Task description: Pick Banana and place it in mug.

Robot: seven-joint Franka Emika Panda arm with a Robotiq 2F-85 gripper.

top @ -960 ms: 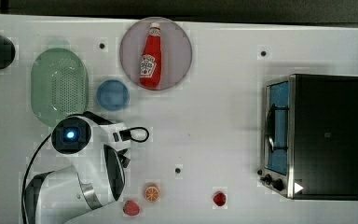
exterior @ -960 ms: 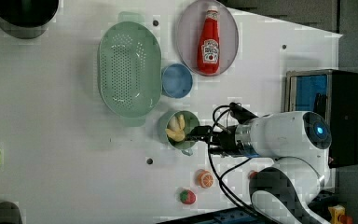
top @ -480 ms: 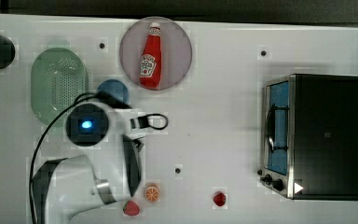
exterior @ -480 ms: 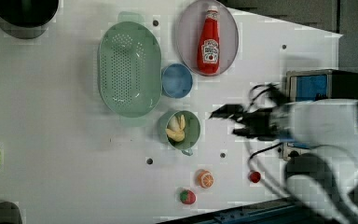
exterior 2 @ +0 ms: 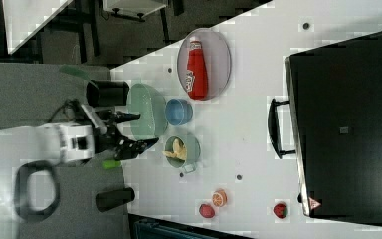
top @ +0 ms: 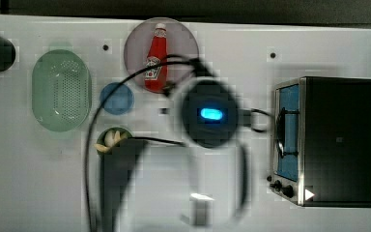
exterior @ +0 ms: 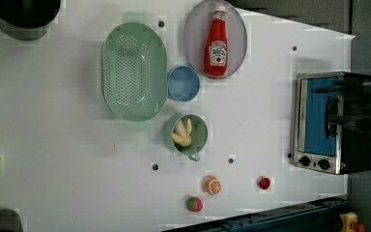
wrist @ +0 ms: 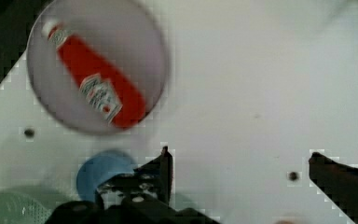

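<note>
The pale yellow banana (exterior: 182, 135) lies inside the dark teal-green mug (exterior: 200, 136), which stands beside the colander and below the blue cup in the left view. Both also show in the top view, the banana (top: 109, 140) in the mug (top: 121, 132), and in the right view, the banana (exterior 2: 175, 149) in the mug (exterior 2: 192, 144). My gripper (exterior 2: 146, 128) is open and holds nothing; in the right view it shows to the left of the mug. In the wrist view the gripper (wrist: 242, 163) hangs over bare table with its fingers (wrist: 165, 163) wide apart.
A pale-green colander (exterior: 134, 71), a blue cup (exterior: 183, 83) and a ketchup bottle (exterior: 216, 43) on a grey plate (exterior: 193, 34) stand near the mug. A toaster oven (exterior: 319, 125) stands at the left view's right. An orange slice (exterior: 212, 185) and small red fruits (exterior: 194, 204) lie near the front edge.
The arm has pulled away from the mug toward the top view's right, with its jaws open throughout. The banana stays in the mug.
</note>
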